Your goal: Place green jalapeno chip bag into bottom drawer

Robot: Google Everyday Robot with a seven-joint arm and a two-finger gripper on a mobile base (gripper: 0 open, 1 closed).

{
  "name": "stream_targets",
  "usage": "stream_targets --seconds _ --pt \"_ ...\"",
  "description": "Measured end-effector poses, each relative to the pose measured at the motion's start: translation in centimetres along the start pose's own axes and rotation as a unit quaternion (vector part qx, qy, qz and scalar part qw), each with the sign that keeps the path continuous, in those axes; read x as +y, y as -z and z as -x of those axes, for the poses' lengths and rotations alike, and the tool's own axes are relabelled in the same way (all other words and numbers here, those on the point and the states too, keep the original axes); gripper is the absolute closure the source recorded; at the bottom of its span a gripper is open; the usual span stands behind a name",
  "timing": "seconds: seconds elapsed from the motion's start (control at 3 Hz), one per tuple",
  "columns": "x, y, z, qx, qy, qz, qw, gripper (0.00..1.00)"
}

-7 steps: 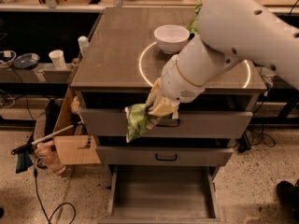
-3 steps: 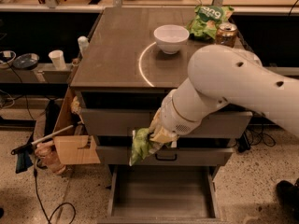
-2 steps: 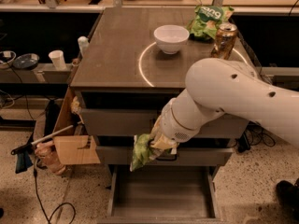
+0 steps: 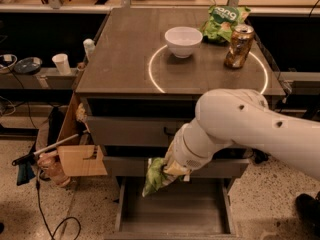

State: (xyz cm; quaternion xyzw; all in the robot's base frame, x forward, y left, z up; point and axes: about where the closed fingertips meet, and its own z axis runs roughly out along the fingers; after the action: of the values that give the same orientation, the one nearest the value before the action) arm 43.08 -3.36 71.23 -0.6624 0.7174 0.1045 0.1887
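The green jalapeno chip bag [image 4: 155,176], a crumpled yellow-green foil bag, hangs from my gripper [image 4: 175,170] just above the left part of the open bottom drawer [image 4: 172,211]. The gripper is shut on the bag's upper right end, and the bag droops down to the left of it. My white arm [image 4: 250,126] reaches in from the right and covers the middle of the cabinet front. The drawer's grey tray interior shows nothing inside it.
On the cabinet top stand a white bowl [image 4: 183,41], a darker green bag [image 4: 222,21] and a soda can [image 4: 239,45]. Two shallower drawers [image 4: 130,130] sit shut above the open one. A cardboard box [image 4: 75,154] and a broom-like tool [image 4: 45,151] lie at the left.
My arm has lowered from in front of the top drawers, carrying the bag down until it hangs just over the open bottom drawer.
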Motion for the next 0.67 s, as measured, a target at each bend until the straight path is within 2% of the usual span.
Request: stream_targets --seconds 0.67 --pt "0.7 -4.7 -2.0 0.016 -0.012 -0.032 0.9993 1.0"
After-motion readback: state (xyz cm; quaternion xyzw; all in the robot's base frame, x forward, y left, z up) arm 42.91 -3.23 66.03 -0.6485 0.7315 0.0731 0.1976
